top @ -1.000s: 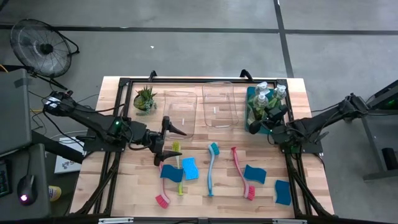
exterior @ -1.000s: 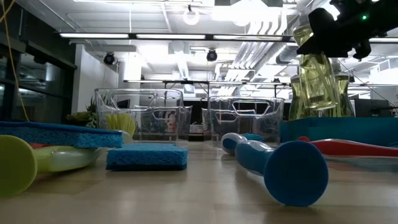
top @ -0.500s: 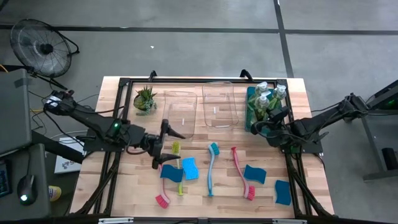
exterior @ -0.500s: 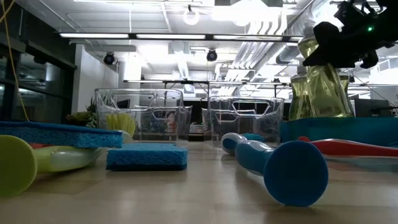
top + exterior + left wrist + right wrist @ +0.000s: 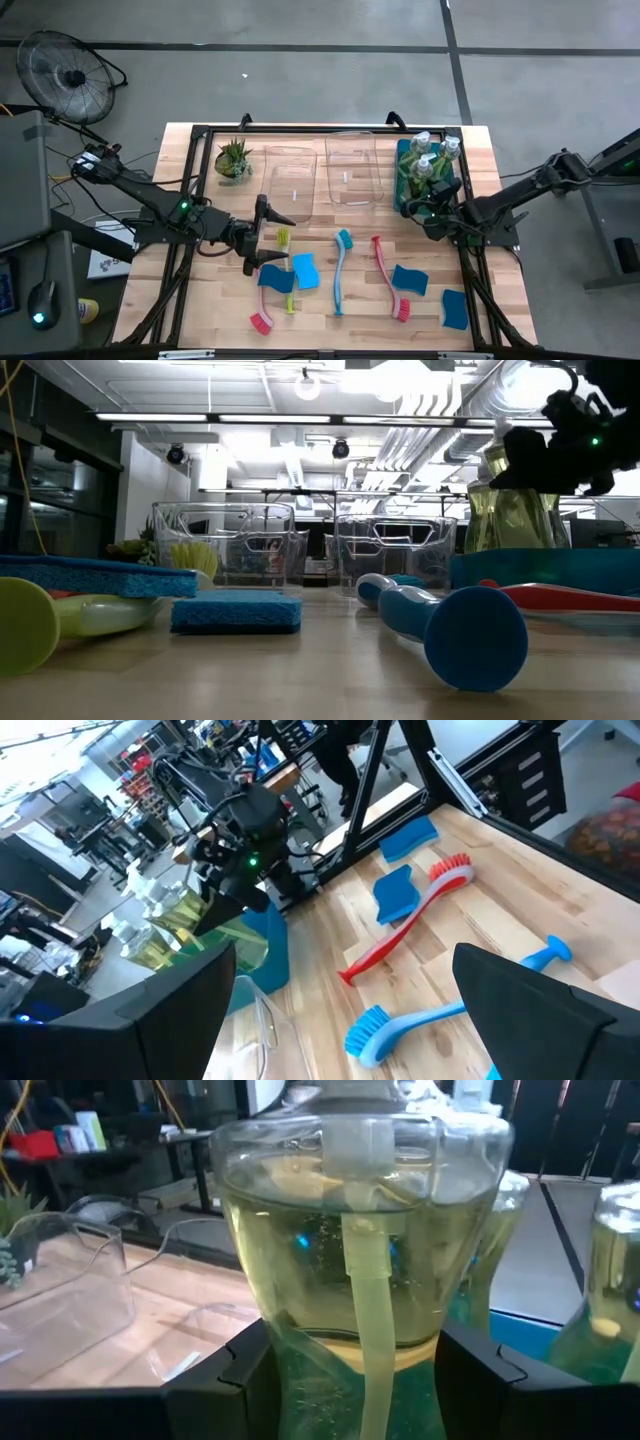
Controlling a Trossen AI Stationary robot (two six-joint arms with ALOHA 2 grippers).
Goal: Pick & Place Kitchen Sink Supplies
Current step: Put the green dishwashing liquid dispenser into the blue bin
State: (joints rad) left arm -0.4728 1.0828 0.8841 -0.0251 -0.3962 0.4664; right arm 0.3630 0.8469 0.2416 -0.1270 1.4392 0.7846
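- High: right gripper (image 5: 428, 203) at desk's (image 5: 200, 300) 3 o'clock, by teal bin (image 5: 409, 207); left gripper (image 5: 268, 240) over yellow-green brush (image 5: 284, 240).
- Low: soap bottle (image 5: 510, 510) in bin.
- Left wrist: fingers (image 5: 530, 1010) spread, empty.
- Right wrist: fingers (image 5: 225, 1380) pinching soap bottle.

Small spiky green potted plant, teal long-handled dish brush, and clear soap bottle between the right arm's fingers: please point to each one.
small spiky green potted plant (image 5: 233, 157), high view, on its leaves.
teal long-handled dish brush (image 5: 340, 272), high view, mid-handle.
clear soap bottle of yellowish-green soap (image 5: 365, 1270), right wrist view, on its body.
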